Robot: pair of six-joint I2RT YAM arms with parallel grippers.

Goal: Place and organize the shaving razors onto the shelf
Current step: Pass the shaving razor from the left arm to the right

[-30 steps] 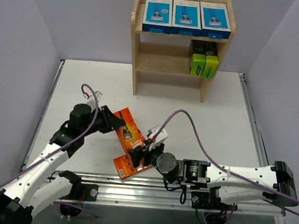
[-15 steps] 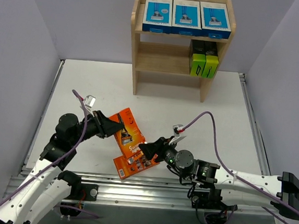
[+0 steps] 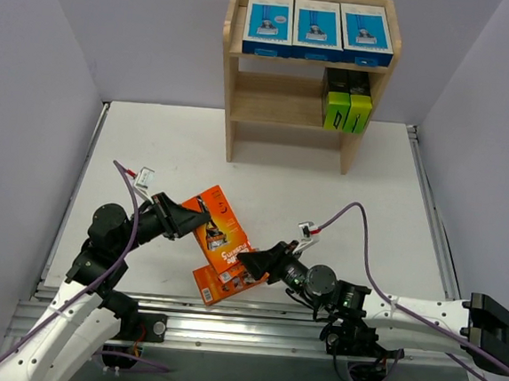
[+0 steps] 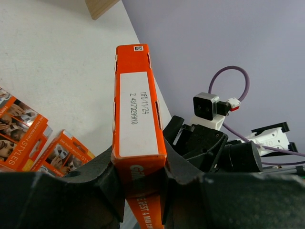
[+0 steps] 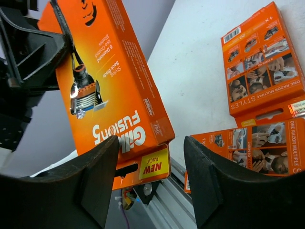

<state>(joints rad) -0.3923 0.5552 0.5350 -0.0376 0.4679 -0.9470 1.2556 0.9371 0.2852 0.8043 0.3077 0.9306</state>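
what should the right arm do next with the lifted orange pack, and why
Probably close the right fingers on the orange pack: they stand open astride its free end, while the left fingers clamp its other end, so a handover looks set.

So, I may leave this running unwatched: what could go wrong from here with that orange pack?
The left gripper pinches the raised orange pack by one end only; a nudge from the right gripper, whose open jaws sit near its other end, could twist it loose.
If it drops, it would likely hit the loose orange packs lying on the table, knocking them about.
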